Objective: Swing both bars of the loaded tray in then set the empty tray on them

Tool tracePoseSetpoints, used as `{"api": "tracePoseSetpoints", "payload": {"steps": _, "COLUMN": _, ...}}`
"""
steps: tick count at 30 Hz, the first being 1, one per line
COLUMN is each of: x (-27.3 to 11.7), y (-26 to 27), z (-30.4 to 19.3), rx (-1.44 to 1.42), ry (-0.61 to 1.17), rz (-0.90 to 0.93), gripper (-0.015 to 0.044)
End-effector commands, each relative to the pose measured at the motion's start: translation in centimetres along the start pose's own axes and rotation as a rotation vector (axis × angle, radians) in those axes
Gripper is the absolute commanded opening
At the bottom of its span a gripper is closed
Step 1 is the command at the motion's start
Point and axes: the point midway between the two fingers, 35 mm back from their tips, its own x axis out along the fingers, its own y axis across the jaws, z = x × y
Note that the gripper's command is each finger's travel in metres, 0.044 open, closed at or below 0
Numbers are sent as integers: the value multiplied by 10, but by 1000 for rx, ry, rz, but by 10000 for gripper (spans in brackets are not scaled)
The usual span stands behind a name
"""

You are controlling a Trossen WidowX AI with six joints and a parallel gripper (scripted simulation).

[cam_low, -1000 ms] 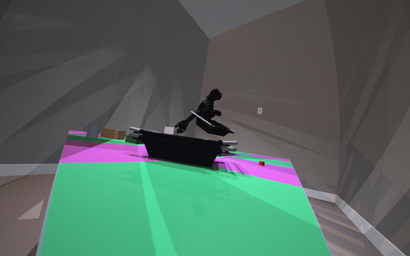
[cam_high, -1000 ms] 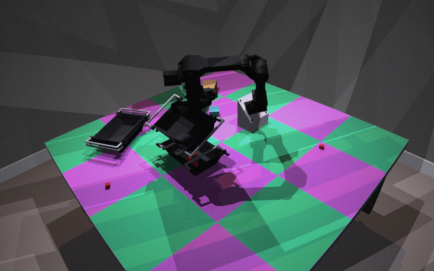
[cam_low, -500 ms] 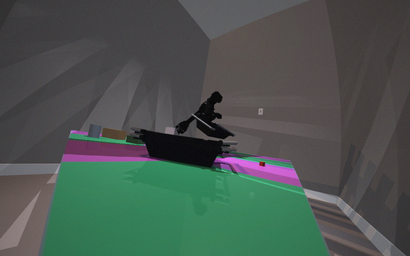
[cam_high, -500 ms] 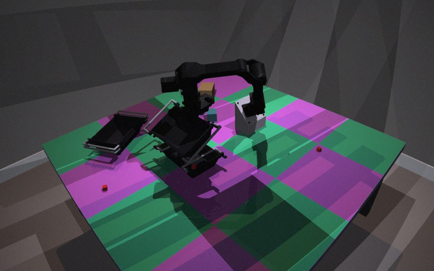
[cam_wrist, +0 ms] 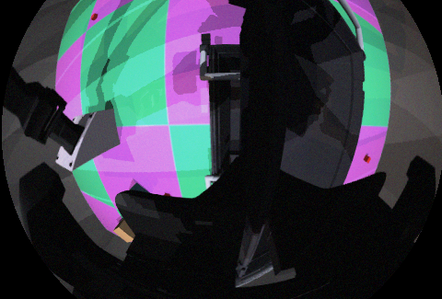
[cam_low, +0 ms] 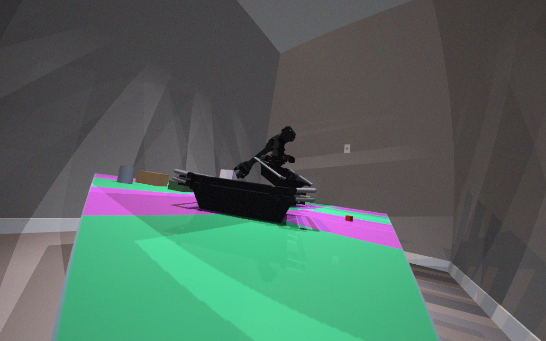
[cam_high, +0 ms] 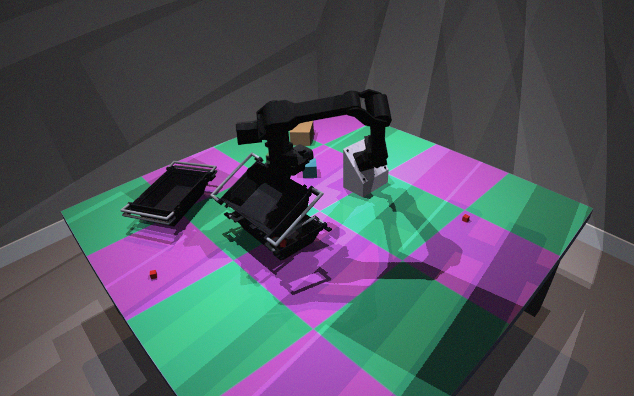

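My gripper point(cam_high: 284, 173) is shut on the wall of the empty black tray point(cam_high: 260, 207) point(cam_low: 271, 174) point(cam_wrist: 322, 152). It holds this tray strongly tilted above the loaded tray point(cam_high: 305, 244) point(cam_wrist: 220, 120), not level. The held tray has its own grey wire bars, one low on the right point(cam_high: 298, 218). The loaded tray stands on the table, largely covered by the held tray; a red block point(cam_high: 283, 242) shows at its near end. In the wrist view one of its bars point(cam_wrist: 223, 76) lies across its top; the other bar is mostly hidden. Any contact between the trays is unclear.
Another black tray unit point(cam_high: 192, 197) point(cam_low: 241, 199) with grey bars stands to the left. Loose red cubes point(cam_high: 152, 274) point(cam_high: 465, 217) lie on the table. A teal block point(cam_high: 309, 169), an orange block point(cam_high: 301, 133) and a grey cylinder point(cam_low: 126, 174) stand farther back, near the pale arm base point(cam_high: 356, 179).
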Motion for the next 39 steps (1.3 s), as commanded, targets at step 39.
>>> {"api": "tracePoseSetpoints", "payload": {"steps": 39, "x": 28, "y": 13, "z": 0, "rx": 5, "ry": -3, "rz": -25, "gripper": 0}}
